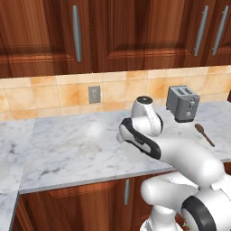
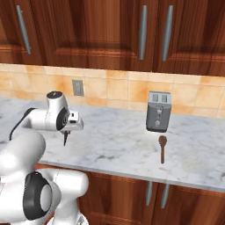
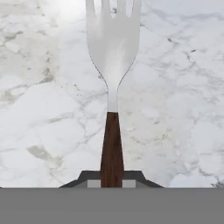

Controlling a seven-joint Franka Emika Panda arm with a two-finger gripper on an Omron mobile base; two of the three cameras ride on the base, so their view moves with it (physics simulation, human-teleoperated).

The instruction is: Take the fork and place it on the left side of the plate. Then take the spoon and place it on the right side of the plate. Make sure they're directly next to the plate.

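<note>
Jaws of the gripper [image 3: 112,183] pinch the fork [image 3: 112,87] by its dark handle, its long axis running straight out from them, tines foremost, above bare marble counter [image 2: 118,140] well left of the toaster [image 2: 158,111]

The fork [image 3: 112,87] has pale silvery tines and a thin dark reddish-brown handle, and it's sticking straight out of the gripper [image 3: 112,180], which is clamped on the handle end, tines pointing away over the marble. From the right base view it's just a thin dark sliver hanging below the hand, I think. The spoon [image 2: 162,148] is all brown wood, lying flat on the counter just in front of the toaster, bowl end toward it.
</note>
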